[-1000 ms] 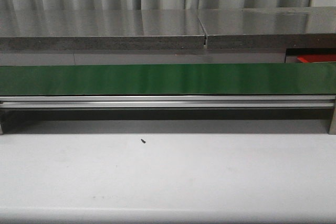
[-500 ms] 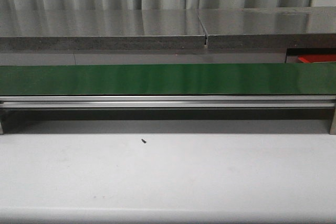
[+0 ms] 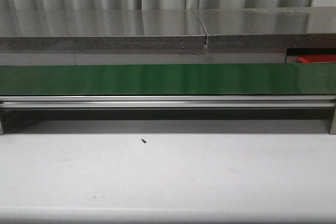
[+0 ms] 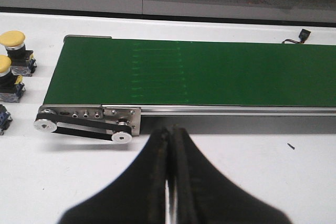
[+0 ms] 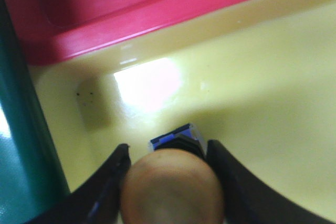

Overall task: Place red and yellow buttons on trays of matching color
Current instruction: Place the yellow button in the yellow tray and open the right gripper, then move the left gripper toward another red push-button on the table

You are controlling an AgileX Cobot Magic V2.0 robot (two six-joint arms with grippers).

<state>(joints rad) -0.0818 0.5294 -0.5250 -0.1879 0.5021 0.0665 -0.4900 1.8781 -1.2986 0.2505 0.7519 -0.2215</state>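
Green belt (image 3: 168, 79) runs the full width of the front view on its silver rail (image 3: 168, 102), and nothing stands on it. A black speck (image 3: 143, 141) lies on the white table (image 3: 210, 177) on the near side of the belt; a slice of the red tray (image 3: 316, 57) shows behind the belt's right end. Off the belt's left end, two yellow buttons (image 4: 12, 39) wait beside each other. The left gripper (image 4: 169, 182) hovers near the belt's pulley (image 4: 124, 137), fingers pressed together around nothing. The right gripper (image 5: 168, 182) clasps a yellow button (image 5: 172, 187), low over the yellow tray (image 5: 262, 98), which lies against the belt; the red tray's rim adjoins it. Compared with a second ago, the front view is unchanged.
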